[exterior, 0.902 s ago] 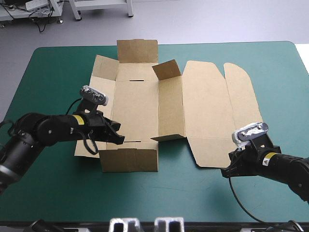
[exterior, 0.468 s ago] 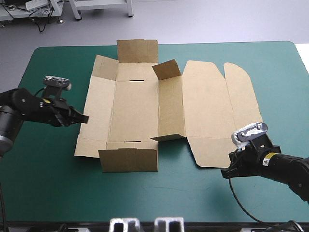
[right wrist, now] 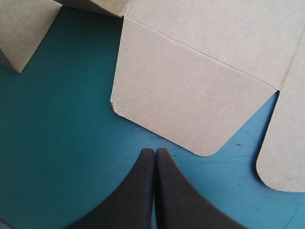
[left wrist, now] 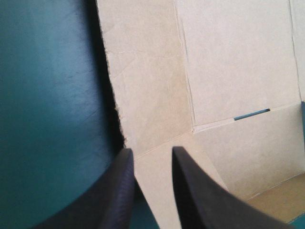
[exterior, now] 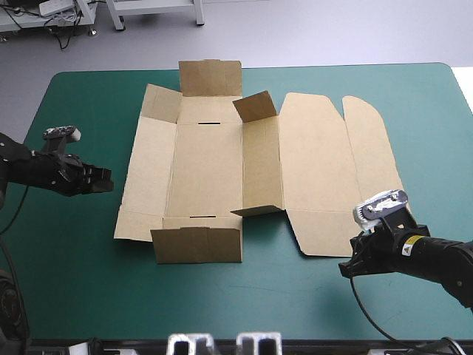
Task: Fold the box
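While the left pincer [left wrist: 150, 152] gapes beside the box [exterior: 207, 170], the right pincer [right wrist: 155, 151] is pressed together.

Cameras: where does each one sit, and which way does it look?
High view: above and behind the robot, looking forward and down at the box on the teal-green cover; left gripper and right gripper show.
Left wrist view: on the left wrist, facing the box's near left corner; its open fingers show.
Right wrist view: on the right wrist, facing a rounded flap; its shut fingers show.
Shared: all show the box.
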Motion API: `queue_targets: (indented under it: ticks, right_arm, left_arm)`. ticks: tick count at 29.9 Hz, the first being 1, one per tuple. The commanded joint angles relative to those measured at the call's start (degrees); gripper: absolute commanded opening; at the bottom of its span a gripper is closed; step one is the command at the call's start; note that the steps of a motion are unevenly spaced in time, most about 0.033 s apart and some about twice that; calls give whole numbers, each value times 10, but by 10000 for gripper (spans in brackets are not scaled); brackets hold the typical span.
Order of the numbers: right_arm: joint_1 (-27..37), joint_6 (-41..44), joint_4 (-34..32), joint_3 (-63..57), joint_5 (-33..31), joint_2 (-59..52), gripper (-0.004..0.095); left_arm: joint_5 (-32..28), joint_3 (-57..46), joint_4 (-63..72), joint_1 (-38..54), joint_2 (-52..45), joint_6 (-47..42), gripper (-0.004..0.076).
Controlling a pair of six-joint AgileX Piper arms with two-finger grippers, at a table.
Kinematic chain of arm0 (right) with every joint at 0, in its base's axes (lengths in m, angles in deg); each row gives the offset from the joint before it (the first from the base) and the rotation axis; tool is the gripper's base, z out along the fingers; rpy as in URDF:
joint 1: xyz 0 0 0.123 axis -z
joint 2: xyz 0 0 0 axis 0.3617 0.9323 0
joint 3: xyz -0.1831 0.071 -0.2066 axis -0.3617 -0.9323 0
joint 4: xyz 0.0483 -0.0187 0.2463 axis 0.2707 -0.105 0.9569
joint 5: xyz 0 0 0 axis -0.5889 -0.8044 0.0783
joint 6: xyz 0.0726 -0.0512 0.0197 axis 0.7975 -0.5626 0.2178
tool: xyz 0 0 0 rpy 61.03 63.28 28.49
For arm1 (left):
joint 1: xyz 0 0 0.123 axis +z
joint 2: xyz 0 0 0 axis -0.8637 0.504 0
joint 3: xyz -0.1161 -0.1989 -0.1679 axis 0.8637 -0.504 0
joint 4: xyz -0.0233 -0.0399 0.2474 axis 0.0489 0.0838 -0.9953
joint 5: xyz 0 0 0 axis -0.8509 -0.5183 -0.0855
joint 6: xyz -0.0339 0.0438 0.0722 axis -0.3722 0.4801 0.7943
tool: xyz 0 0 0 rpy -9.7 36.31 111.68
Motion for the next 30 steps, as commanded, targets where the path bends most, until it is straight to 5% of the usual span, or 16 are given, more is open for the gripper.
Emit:
queue_targets:
  ticks: [1, 5, 30]
  right_arm:
    - [-1, -7, 9, 13, 17, -5, -20]
    - [-1, -7, 8, 13, 18, -5, -20]
    - [-1, -7, 10, 13, 31, -5, -20]
  left_arm:
    - [32, 18, 49, 0, 20, 9, 355]
    - [38, 18, 50, 0, 69, 34, 428]
    - [38, 18, 167, -47, 202, 141, 428]
